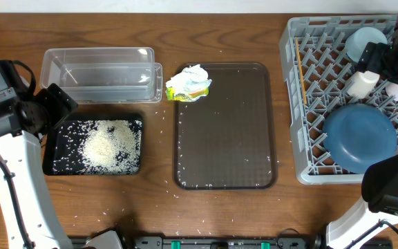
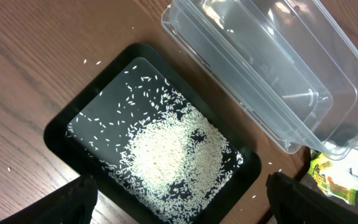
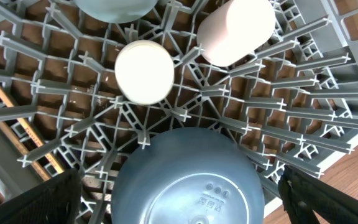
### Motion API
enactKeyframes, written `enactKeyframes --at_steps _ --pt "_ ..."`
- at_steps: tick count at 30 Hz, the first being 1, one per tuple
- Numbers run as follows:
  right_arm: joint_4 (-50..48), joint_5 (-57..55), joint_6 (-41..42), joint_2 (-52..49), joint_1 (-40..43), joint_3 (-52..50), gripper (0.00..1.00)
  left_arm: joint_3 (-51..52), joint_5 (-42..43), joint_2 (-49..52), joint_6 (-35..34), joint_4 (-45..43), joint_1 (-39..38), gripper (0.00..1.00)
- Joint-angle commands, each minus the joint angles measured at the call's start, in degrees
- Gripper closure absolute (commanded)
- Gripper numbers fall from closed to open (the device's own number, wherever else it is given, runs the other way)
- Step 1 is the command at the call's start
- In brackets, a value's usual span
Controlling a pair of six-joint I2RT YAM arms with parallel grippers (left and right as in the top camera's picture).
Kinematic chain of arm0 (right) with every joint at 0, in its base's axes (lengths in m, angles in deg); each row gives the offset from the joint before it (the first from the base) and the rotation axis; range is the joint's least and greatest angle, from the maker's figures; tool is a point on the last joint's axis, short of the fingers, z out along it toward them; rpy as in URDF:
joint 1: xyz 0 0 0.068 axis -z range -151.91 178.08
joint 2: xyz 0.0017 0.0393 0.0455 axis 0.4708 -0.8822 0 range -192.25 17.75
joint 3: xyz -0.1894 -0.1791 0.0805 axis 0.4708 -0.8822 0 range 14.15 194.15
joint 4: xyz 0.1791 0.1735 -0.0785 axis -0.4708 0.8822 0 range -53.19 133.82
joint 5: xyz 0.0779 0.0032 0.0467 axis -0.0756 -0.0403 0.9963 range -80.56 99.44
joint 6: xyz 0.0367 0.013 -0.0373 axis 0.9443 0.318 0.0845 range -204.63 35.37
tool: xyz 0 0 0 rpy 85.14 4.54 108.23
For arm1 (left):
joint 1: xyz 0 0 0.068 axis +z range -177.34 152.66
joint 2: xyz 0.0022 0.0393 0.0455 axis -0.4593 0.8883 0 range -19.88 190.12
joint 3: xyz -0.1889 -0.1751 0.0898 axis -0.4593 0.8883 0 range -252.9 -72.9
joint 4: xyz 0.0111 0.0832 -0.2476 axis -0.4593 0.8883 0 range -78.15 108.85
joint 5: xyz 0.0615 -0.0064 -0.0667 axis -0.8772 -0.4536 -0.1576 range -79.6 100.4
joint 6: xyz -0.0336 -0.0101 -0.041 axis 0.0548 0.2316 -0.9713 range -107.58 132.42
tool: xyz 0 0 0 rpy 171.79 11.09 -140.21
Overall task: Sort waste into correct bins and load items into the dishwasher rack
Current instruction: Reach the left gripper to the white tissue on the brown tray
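- On the shallow black tray [image 1: 52,164], at the table's left, the rice heap [image 1: 106,145] lies spread, thickest in the middle. Stray grains dot the wood around it.
- Just beside the tray's far edge sits the clear tub [image 1: 55,72].
- The crumpled tissue [image 1: 191,77] and its yellow-green wrapper [image 1: 195,93] rest on the top-left corner of the brown tray [image 1: 226,138], near the tub's end.
- At the right, the grey rack [image 1: 292,104] holds the dark-blue bowl [image 1: 360,137], base up, and the light-blue bowl [image 1: 365,40] at its far side.
- The white cup [image 1: 362,83] and pink cup [image 1: 396,90] sit among the pegs, and the chopsticks [image 1: 300,69] lie along the rack's left wall.
- The left gripper [image 2: 182,205] hovers above the black tray, fingers spread wide and empty.
- The right gripper [image 3: 179,199] hangs over the rack near the cups, fingers likewise spread and empty.
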Motion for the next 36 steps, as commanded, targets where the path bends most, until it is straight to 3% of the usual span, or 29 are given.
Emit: enactKeyframes --at_steps 1,15,20,24,27,30,32,36 --pt "0.1 0.4 0.5 0.6 0.2 0.2 0.01 -0.5 -0.3 -0.2 -0.7 0.2 0.2 0.1" --pt "0.1 0.4 0.5 0.6 0.2 0.2 0.01 -0.5 0.8 -0.2 -2.2 -1.0 0.2 0.1" --pt "0.1 0.4 0.5 0.6 0.2 0.2 0.01 -0.5 15.1 -0.2 -13.7 1.2 0.1 0.1" --pt "0.1 0.4 0.5 0.6 0.2 0.2 0.01 -0.5 17.1 -0.2 -17.5 1.3 0.1 0.1" --pt "0.1 0.4 0.5 0.6 0.2 0.2 0.01 -0.5 28.3 -0.1 -15.8 0.1 -0.8 0.12" --pt "0.1 0.4 0.5 0.6 0.2 0.2 0.01 -0.7 41.9 -0.1 -4.9 -7.5 -6.3 0.15" --pt "0.1 0.4 0.5 0.6 0.2 0.2 0.01 -1.4 39.4 0.0 -6.1 -9.7 -12.5 0.14" --pt "0.1 0.4 0.5 0.6 0.2 0.2 0.01 -6.6 19.8 2.5 -7.5 -10.4 -27.0 0.14"
